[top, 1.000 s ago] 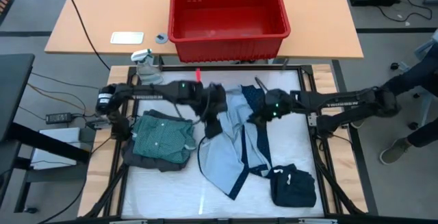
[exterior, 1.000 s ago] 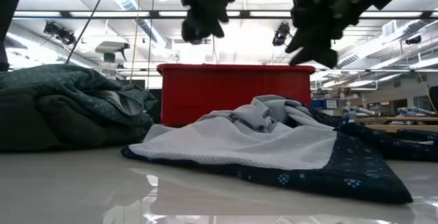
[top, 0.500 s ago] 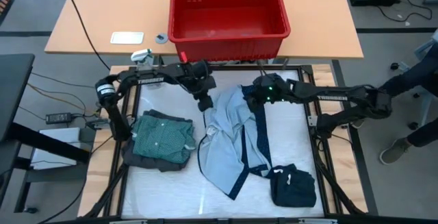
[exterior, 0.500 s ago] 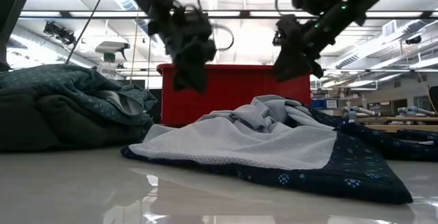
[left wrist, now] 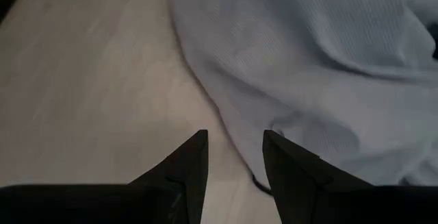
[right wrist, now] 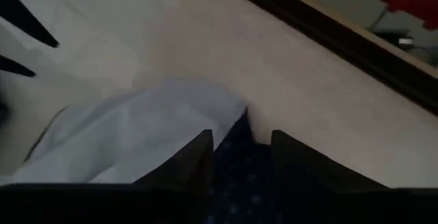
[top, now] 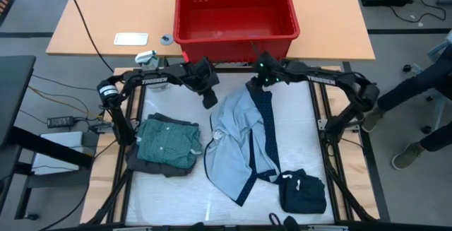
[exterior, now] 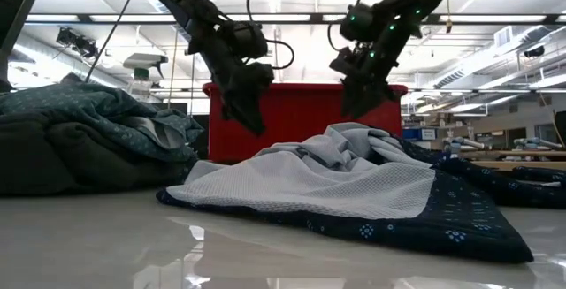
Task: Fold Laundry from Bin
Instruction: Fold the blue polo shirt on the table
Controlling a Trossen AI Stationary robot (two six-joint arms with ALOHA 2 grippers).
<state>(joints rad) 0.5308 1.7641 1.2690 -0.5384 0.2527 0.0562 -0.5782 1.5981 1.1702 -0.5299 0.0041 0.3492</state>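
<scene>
Laundry is lying in three places on the white table (top: 169, 188) that I am watching from far. In the middle a light blue-grey garment with navy dotted inner side (top: 240, 143) is spreading flat, its far corner reaching close to the table's far edge. On the left side a teal-green dotted T-shirt (top: 168, 141) is sitting folded on top of a dark grey folded piece (top: 145, 164). Near the front right corner a small dark navy bundle (top: 302, 192) is resting, right beside the light blue-grey garment.

Behind the table, on a wooden desk (top: 92, 19), the large rectangular red plastic bin (top: 235, 18) is standing; I am seeing no cloth inside it from above.

My left gripper (top: 209, 101) is hanging above the bare table just beside the left far edge of the light blue-grey garment. In the left wrist view its two dark fingers (left wrist: 188, 166) are standing apart with nothing between them, so it is open and holding nothing.

My right gripper (top: 254, 86) is hovering over the far corner of the same garment, near the bin. In the right wrist view its fingers (right wrist: 191, 159) are also apart, with the navy dotted cloth showing below the gap, not pinched.

A person's legs (top: 427, 97) are showing at the right border of the high view.
</scene>
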